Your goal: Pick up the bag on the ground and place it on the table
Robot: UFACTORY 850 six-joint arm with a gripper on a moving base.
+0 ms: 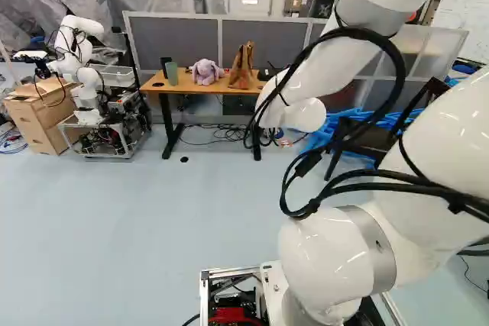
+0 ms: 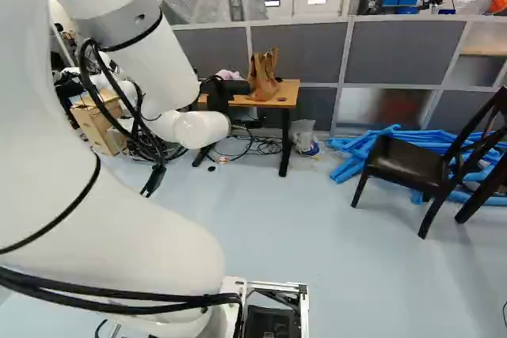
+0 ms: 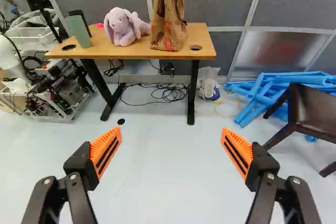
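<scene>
Gripper (image 2: pixel 219 97), ribbed orange pads (image 3: pixel 103 146) wide apart

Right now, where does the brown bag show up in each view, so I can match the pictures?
Left base view: brown bag at upper middle, right of the lilac plush toy.
Right base view: near upper middle, right of the partly hidden toy.
Wrist view: ahead of the open pincer, beside the toy.
Shared landmark: the wooden table under the bag.
</scene>
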